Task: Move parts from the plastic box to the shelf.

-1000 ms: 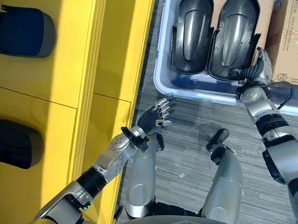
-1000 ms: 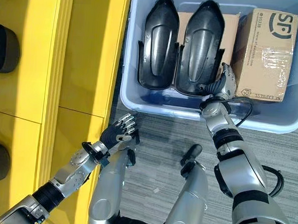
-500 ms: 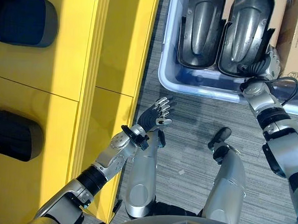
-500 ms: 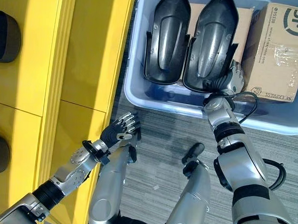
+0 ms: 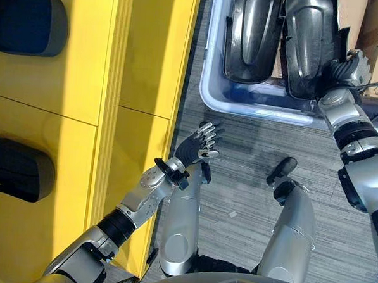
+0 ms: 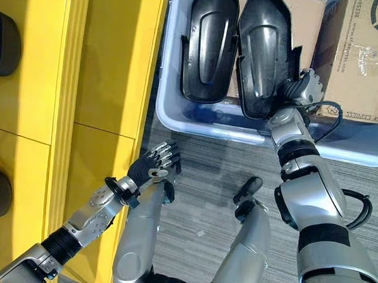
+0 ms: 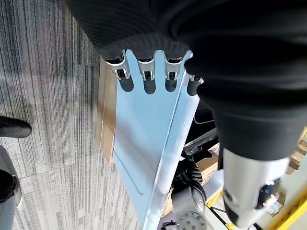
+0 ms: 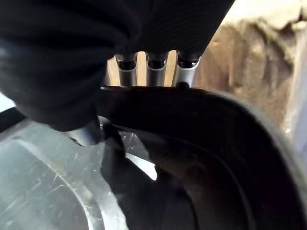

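Note:
Two black moulded parts lie side by side in the pale blue plastic box. My right hand is at the near right corner of the right part. Its fingers sit behind the part's rim with the thumb pressed on the inner side, so the hand is closing on that part. The left part lies untouched. My left hand hangs open over the grey carpet, between the yellow shelf and the box, holding nothing.
Two dark parts sit in the shelf's compartments at the left. Cardboard boxes stand in the plastic box beside and behind the black parts. Grey carpet lies between shelf and box.
The whole view has barely shifted, so the box sits in about the same place. My right hand has stayed at the right part's corner and is closing on its rim. The left hand has barely moved.

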Tool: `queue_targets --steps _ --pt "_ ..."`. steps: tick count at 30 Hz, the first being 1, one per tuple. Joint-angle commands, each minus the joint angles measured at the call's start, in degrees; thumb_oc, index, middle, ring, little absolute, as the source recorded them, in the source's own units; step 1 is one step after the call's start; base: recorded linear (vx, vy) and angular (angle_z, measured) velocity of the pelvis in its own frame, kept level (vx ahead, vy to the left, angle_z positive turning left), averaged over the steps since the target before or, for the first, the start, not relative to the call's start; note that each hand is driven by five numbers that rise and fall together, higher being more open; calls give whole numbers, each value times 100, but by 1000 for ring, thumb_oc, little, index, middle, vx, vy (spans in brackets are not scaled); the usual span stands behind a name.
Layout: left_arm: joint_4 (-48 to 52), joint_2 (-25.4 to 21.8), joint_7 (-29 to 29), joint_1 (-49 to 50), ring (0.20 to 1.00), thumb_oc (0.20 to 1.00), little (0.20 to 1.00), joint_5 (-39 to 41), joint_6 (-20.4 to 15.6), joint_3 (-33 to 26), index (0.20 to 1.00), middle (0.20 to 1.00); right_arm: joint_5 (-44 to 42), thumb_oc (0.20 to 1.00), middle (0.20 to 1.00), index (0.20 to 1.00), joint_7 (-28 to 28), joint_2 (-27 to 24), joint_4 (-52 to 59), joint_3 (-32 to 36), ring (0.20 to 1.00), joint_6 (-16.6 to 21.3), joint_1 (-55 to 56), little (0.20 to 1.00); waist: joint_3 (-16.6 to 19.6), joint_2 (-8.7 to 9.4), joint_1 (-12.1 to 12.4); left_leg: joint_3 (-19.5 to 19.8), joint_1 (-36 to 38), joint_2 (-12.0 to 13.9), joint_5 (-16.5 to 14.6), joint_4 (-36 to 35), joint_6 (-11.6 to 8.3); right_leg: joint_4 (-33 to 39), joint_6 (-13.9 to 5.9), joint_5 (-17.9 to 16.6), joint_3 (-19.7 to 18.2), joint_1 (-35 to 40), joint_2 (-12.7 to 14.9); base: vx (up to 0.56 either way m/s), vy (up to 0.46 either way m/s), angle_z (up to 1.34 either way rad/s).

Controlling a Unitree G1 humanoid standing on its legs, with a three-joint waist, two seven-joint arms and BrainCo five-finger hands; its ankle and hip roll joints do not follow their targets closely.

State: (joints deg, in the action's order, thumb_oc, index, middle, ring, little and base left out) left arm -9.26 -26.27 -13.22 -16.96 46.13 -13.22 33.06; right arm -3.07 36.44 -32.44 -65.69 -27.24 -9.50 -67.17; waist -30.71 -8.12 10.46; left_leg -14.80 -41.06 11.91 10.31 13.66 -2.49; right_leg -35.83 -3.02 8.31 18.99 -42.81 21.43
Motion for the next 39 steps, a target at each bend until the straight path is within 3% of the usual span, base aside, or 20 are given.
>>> queue_targets --steps 1,3,11,17,20,26,29,30,32,33,39 --pt "523 65 24 63 1000 1000 1000 -40 -259 117 1000 1000 88 200 200 200 361 36 61 10 200 362 460 200 92 -327 167 436 -198 -199 -696 392 -214 -329 -212 -15 -180 -159 -257 0 0 0" --pt "464 107 69 87 1000 1000 1000 -120 -299 125 1000 1000 -51 200 200 200 720 50 175 182 200 781 703 200 92 -298 100 415 -147 -182 -694 341 -231 -241 -227 -36 -208 -124 -304 0 0 0" --pt "143 179 43 209 1000 1000 1000 -150 -578 67 1000 1000 266 200 200 200 1503 106 814 486 200 1739 1363 200 92 -212 -133 217 354 -106 -674 93 -252 95 -248 -123 -297 245 -415 -20 1 -2" --pt "108 154 -121 415 1000 1000 1000 -72 -607 -142 1000 1000 349 200 200 200 1838 -66 1542 915 200 2163 1619 200 92 -106 -256 10 911 47 -512 -225 -256 543 -206 -346 -243 708 -536 -48 -2 -17" --pt "166 87 -223 726 1000 1000 1000 -131 -658 -328 1000 1000 465 200 200 200 1792 -245 2550 1381 200 2298 2000 200 92 39 -421 -146 1744 122 -568 -431 -291 870 -255 -366 -270 1431 -563 35 17 -26" --pt "166 50 -368 1024 1000 1000 1000 -93 -692 -583 1000 1000 -615 200 200 200 855 -255 3347 2061 200 2922 2607 200 92 168 -628 -244 2756 145 -591 -668 -338 1215 -240 -347 -263 2418 -598 45 2 -15" --pt "104 74 -550 1268 1000 1000 1000 121 -604 -804 1000 1000 -800 200 200 200 403 -188 3707 2317 200 2852 3066 200 264 227 -702 -276 3286 142 -574 -838 -349 1523 -200 -370 -219 3042 -619 170 -46 -8" --pt "5 110 -755 1485 1000 1000 1000 272 -484 -976 1000 1000 -927 200 200 200 48 -115 4072 2385 200 2686 3433 200 494 291 -748 -301 3558 145 -538 -970 -360 1774 -203 -414 -219 3374 -660 184 -67 -5" --pt "-6 147 -848 1598 1000 1000 1000 271 -405 -1068 1000 1000 -830 200 200 200 -146 -91 4305 2394 200 2621 3614 200 600 326 -773 -296 3672 157 -509 -1031 -377 1893 -204 -441 -214 3521 -681 158 -49 -11" --pt "-1 189 -896 1706 1000 1000 1000 234 -330 -1142 1000 1000 -697 200 200 200 -266 -47 4680 2362 200 2390 3779 200 723 355 -806 -297 3773 181 -490 -1062 -387 1964 -188 -449 -215 3655 -696 192 -39 -15" --pt "11 479 -1261 2306 1000 1000 1000 193 -160 -1426 1000 1000 -797 200 200 200 -899 312 5709 2299 200 2484 4872 200 1333 468 -951 -311 4221 286 -426 -1208 -440 2548 -187 -648 -249 4250 -785 176 -18 -8"
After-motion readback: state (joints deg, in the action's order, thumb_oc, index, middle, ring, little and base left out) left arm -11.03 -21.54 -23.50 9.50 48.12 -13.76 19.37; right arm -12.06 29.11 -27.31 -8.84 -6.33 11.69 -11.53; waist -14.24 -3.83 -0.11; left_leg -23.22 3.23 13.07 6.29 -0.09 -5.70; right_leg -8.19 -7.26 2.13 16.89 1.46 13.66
